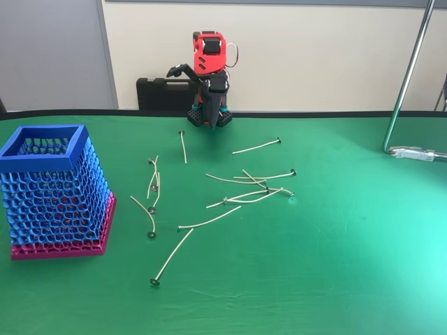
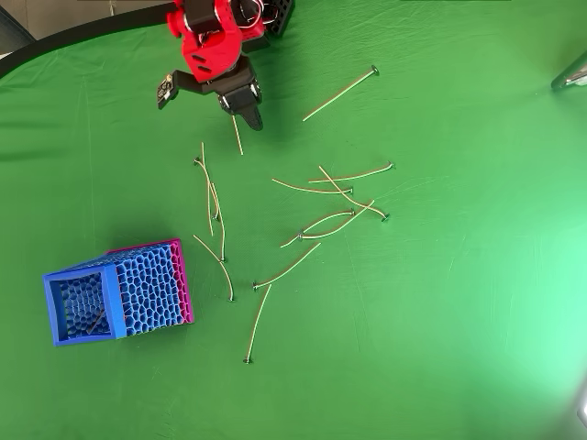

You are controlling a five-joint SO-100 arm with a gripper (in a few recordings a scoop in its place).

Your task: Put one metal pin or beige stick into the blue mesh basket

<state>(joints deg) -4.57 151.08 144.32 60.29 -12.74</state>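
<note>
The blue mesh basket (image 1: 52,188) stands at the left on the green cloth, with a solid blue rim (image 1: 42,150) and a pink base; in the overhead view the basket (image 2: 138,289) is at lower left. Several thin beige pins lie scattered mid-table, among them a straight one (image 1: 255,146) (image 2: 339,87) at the back right and a long one (image 1: 171,257) (image 2: 257,325) nearest the front. My red and black arm is folded at the table's back edge. Its gripper (image 1: 209,112) (image 2: 249,115) points down, shut and holding nothing, just behind a short pin (image 1: 183,146) (image 2: 237,133).
A black case (image 1: 164,91) sits behind the arm against the wall. A metal pole (image 1: 405,84) with a clamp (image 1: 419,152) stands at the right edge. Open green cloth lies to the front and right.
</note>
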